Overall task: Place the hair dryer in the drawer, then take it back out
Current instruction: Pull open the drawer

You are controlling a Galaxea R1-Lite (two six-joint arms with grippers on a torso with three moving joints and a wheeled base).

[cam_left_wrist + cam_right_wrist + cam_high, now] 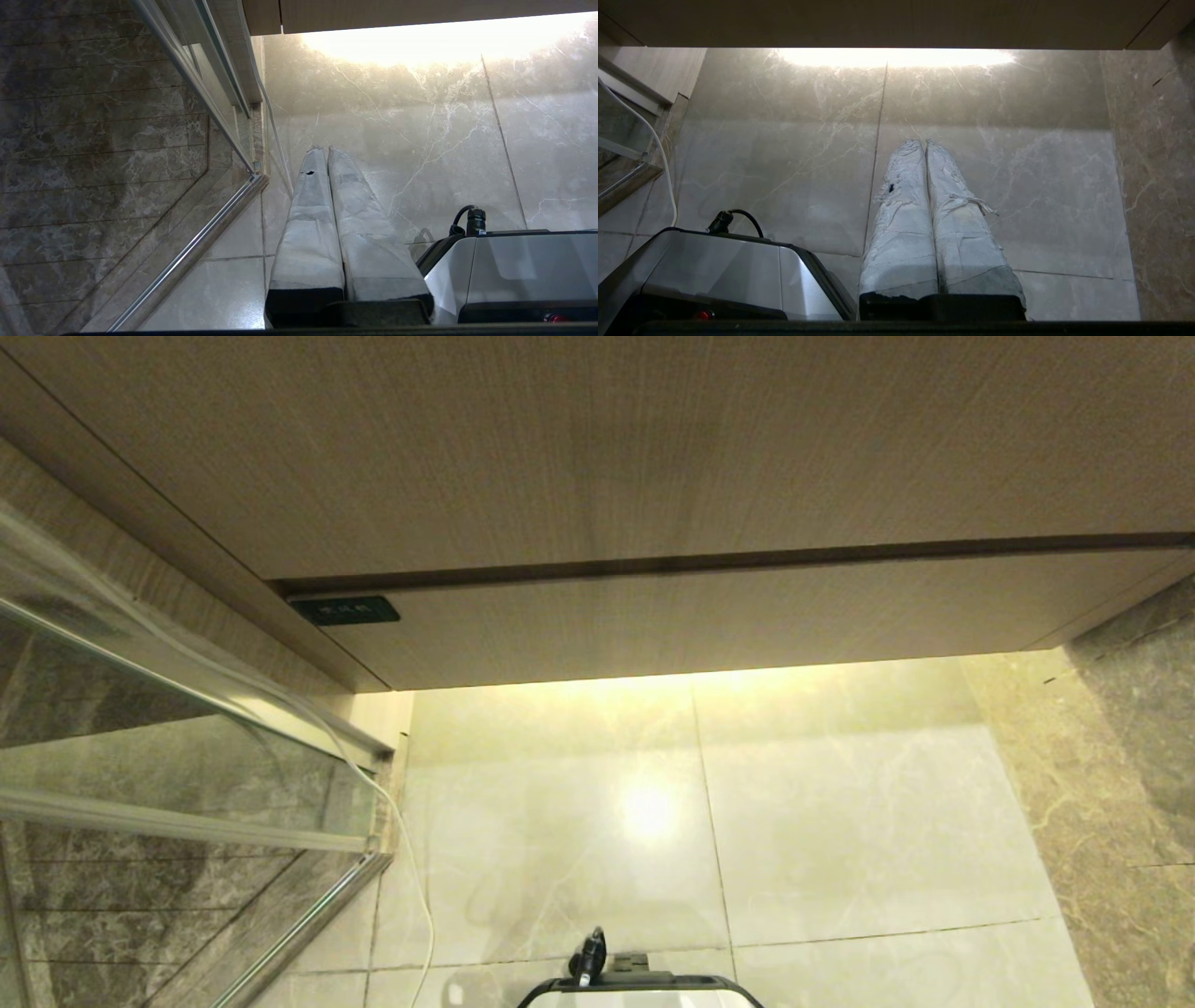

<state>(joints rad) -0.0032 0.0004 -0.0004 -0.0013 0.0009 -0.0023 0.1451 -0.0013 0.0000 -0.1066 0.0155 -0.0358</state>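
The head view shows the drawer (709, 621), closed, across mid-frame with its dark label at left. Each wrist view shows clenched, empty jaws: left gripper (323, 150), right gripper (923, 142), above the floor (840, 821). No view shows the hair dryer.

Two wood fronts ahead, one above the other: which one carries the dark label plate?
The lower, shallower front, the drawer. Its dark label plate sits at its upper left corner; the taller panel above is plain.

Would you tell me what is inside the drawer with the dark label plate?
The drawer is shut, so its inside is hidden; only its wood front and dark label plate show. No hair dryer is visible anywhere.
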